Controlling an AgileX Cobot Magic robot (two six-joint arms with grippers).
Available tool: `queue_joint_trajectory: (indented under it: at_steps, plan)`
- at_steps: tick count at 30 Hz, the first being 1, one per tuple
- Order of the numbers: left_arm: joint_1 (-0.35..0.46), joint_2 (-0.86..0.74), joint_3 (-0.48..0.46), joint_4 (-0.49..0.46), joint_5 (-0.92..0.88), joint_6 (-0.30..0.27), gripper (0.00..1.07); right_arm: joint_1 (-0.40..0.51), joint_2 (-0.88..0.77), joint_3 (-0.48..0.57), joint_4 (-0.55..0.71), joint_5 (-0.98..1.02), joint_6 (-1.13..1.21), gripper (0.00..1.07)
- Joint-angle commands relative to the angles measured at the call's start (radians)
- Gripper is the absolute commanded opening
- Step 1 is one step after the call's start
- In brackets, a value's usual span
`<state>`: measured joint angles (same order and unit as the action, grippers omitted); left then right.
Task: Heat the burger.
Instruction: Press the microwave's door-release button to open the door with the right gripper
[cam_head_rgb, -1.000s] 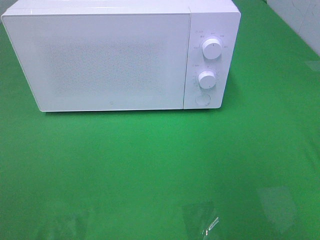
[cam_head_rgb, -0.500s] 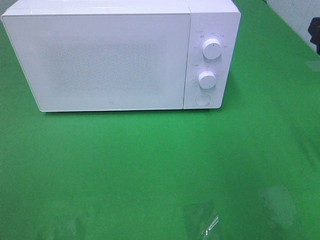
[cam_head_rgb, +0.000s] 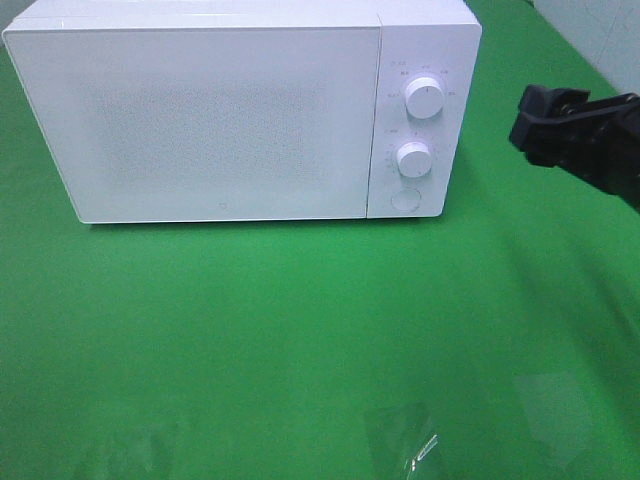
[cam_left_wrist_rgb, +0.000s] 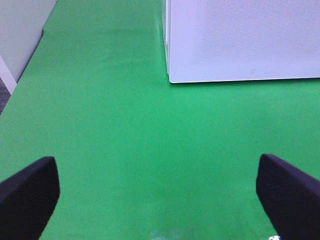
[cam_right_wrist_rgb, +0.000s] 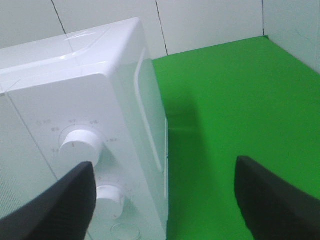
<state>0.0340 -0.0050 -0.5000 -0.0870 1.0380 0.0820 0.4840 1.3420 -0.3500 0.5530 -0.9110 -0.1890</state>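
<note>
- I cannot find the burger in any of my views, so I cannot tell where it is, which way it faces or how its long axis runs. The microwave (cam_head_rgb: 240, 110) has its door (cam_head_rgb: 200, 120) shut, and the frosted, finely dotted panel shows nothing behind it.
- The microwave is a glossy white box with rounded corners. It fills the upper left and centre of the high view, with its long side across the frame and its door towards the camera.
- Its control strip is at the right end: an upper knob (cam_head_rgb: 425, 98), a lower knob (cam_head_rgb: 412, 158) and a round button (cam_head_rgb: 405, 199) below them, all white.
- The worktop (cam_head_rgb: 300, 330) is smooth, bright green cloth with a pale sheen near the lower edge.
- The right tool (cam_head_rgb: 535, 125) is matte black and hangs at the right edge of the high view, level with the knobs and clear of the microwave. Its fingers (cam_right_wrist_rgb: 55, 205) stand well apart with nothing between them.
- The left tool (cam_left_wrist_rgb: 160, 195) shows only on its own wrist camera. Its dark, textured fingers (cam_left_wrist_rgb: 30, 192) are spread wide over bare cloth and grip nothing.
- A second ago the right tool was out of the high view. Half a second ago it was a dark sliver at the upper right edge, and now it has reached in. The microwave has not moved.
</note>
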Motion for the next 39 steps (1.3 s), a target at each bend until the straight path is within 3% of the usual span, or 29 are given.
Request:
queue_joint_trajectory:
  at_steps: [1,6,7,13,23,27,30,31,33,38,39]
  plan:
    - [0.000,-0.023,0.003,-0.007,-0.004,-0.002,1.00,0.068,0.049,0.000,0.054,-0.081,-0.019,0.76]
    - [0.000,-0.023,0.003,-0.007,-0.004,-0.002,1.00,0.202,0.151,-0.002,0.176,-0.194,-0.023,0.76]
    - [0.000,-0.023,0.003,-0.007,-0.004,-0.002,1.00,0.262,0.185,-0.002,0.227,-0.233,-0.023,0.76]
    - [0.000,-0.023,0.003,-0.007,-0.004,-0.002,1.00,0.388,0.271,-0.021,0.357,-0.275,-0.027,0.76]
    - [0.000,-0.023,0.003,-0.007,-0.004,-0.002,1.00,0.437,0.327,-0.053,0.384,-0.278,0.021,0.75]
    - [0.000,-0.023,0.003,-0.007,-0.004,-0.002,1.00,0.437,0.327,-0.053,0.383,-0.268,0.161,0.73]
    - [0.000,-0.023,0.003,-0.007,-0.004,-0.002,1.00,0.437,0.327,-0.053,0.382,-0.243,0.468,0.67]
    - [0.000,-0.023,0.003,-0.007,-0.004,-0.002,1.00,0.437,0.327,-0.053,0.382,-0.243,0.468,0.67]
    - [0.000,-0.023,0.003,-0.007,-0.004,-0.002,1.00,0.437,0.327,-0.053,0.380,-0.229,0.779,0.57]
    - [0.000,-0.023,0.003,-0.007,-0.004,-0.002,1.00,0.437,0.327,-0.053,0.380,-0.229,0.969,0.49]
    - [0.000,-0.023,0.003,-0.007,-0.004,-0.002,1.00,0.437,0.327,-0.053,0.379,-0.229,1.057,0.43]
